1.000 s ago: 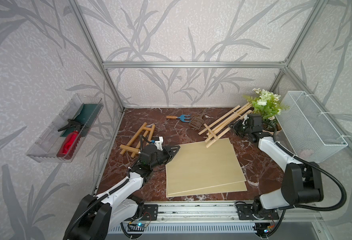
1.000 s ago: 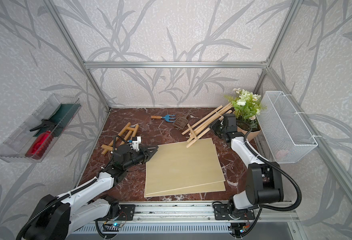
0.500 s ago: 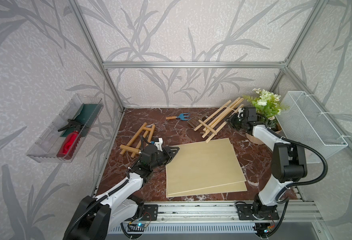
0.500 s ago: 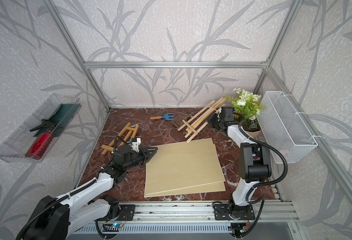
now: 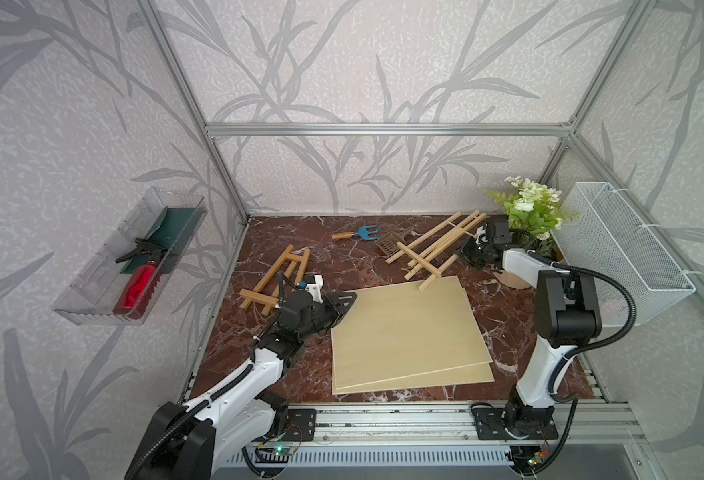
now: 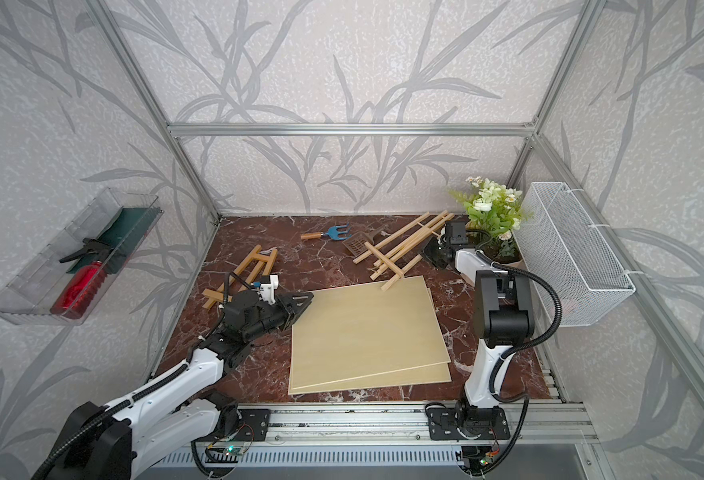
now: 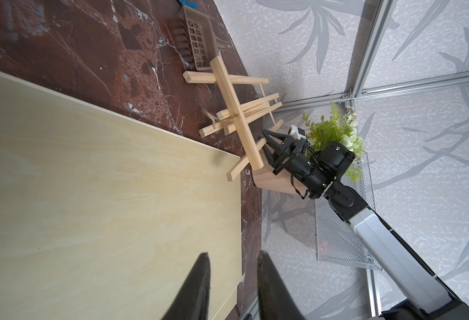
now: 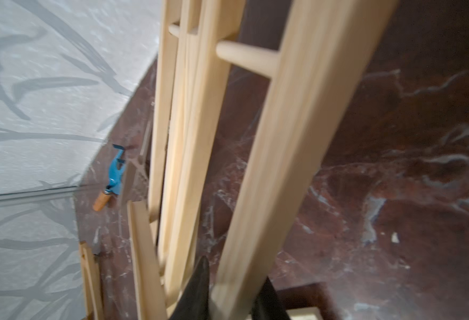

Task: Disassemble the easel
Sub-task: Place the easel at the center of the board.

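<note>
Beside plant point(image 5: 529, 208), right arm point(image 5: 520, 266) outstretched, fingers point(image 8: 197, 293) straddling easel leg point(image 8: 283, 166)

We see a white-shelled, black-jointed left arm point(image 5: 242, 382) and right arm point(image 5: 545, 365), ribbed black hoses point(image 5: 620, 291), a black left gripper point(image 5: 349, 302) and right gripper point(image 5: 463, 254).

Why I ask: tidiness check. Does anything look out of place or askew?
The easel lies skewed at the back right, with one leg end resting on the boards' corner. A separate wooden frame lies flat near the left wall. Nothing looks broken.
</note>
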